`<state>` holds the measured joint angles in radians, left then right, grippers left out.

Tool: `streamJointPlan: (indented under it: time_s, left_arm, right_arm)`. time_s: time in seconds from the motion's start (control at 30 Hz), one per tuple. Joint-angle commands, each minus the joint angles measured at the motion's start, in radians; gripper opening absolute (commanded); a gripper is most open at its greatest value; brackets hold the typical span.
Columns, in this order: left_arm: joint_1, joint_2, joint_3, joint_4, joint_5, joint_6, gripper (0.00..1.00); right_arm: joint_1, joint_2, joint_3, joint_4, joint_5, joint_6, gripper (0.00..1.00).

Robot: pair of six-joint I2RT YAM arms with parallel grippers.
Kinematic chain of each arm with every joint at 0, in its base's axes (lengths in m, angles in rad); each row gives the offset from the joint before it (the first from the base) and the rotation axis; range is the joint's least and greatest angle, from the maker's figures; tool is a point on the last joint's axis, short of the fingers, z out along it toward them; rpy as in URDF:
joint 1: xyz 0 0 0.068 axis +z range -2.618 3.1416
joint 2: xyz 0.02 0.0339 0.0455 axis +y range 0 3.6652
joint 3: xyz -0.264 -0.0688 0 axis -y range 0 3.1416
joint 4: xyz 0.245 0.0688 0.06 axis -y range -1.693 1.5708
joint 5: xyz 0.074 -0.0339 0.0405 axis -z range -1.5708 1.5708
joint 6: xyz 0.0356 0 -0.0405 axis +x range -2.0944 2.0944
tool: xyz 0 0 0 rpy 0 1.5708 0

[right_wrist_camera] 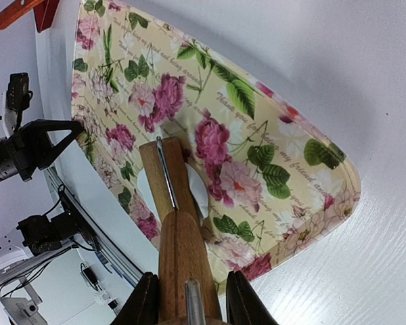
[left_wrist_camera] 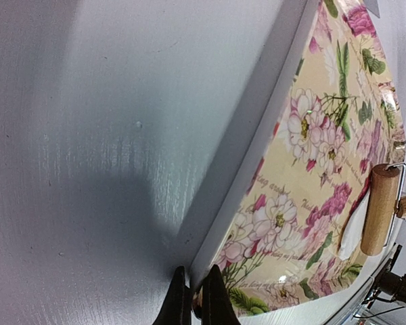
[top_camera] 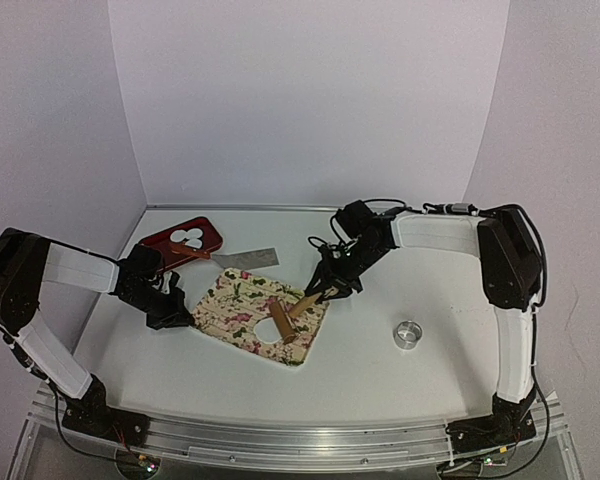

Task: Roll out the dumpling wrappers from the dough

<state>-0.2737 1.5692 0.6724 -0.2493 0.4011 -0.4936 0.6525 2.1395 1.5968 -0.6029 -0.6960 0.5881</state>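
Note:
The dough [top_camera: 265, 328] is a small flat white piece on the floral tray [top_camera: 225, 292], partly under a wooden roller [top_camera: 281, 318]. My right gripper [top_camera: 325, 292] is shut on the roller's handle [right_wrist_camera: 183, 250]; its barrel [right_wrist_camera: 164, 177] lies across the dough [right_wrist_camera: 201, 193]. My left gripper [top_camera: 185, 318] is shut on the tray's left rim [left_wrist_camera: 257, 169], its fingertips [left_wrist_camera: 179, 301] pinching the edge. Round white dumpling wrappers [top_camera: 191, 236] lie on a red plate [top_camera: 165, 243] at the back left. The roller [left_wrist_camera: 379, 208] and dough [left_wrist_camera: 352, 231] also show in the left wrist view.
A flat metal scraper [top_camera: 248, 259] lies behind the tray. A metal ring [top_camera: 408, 334] stands on the table to the right. White walls close the back and sides. The left gripper [right_wrist_camera: 57, 134] shows at the tray's far edge in the right wrist view.

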Motion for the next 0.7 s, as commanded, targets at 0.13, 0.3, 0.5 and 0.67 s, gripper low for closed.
streamJointPlan:
  time_s: [0.13, 0.3, 0.5, 0.67]
  left_arm:
    - [0.011, 0.033, -0.006, -0.056, -0.080, 0.007, 0.00]
    - [0.012, 0.031, -0.006, -0.045, -0.074, -0.010, 0.00]
    - [0.014, 0.030, -0.007, -0.054, -0.087, -0.008, 0.00]
    - [0.023, 0.007, -0.015, -0.071, -0.110, -0.010, 0.00]
  right_arm:
    - [0.156, 0.260, 0.017, -0.343, 0.403, -0.021, 0.00]
    - [0.212, 0.299, 0.034, -0.342, 0.396, 0.015, 0.00]
    - [0.188, 0.265, -0.006, -0.343, 0.441, 0.018, 0.00]
    - [0.107, 0.197, -0.100, -0.337, 0.473, 0.004, 0.00]
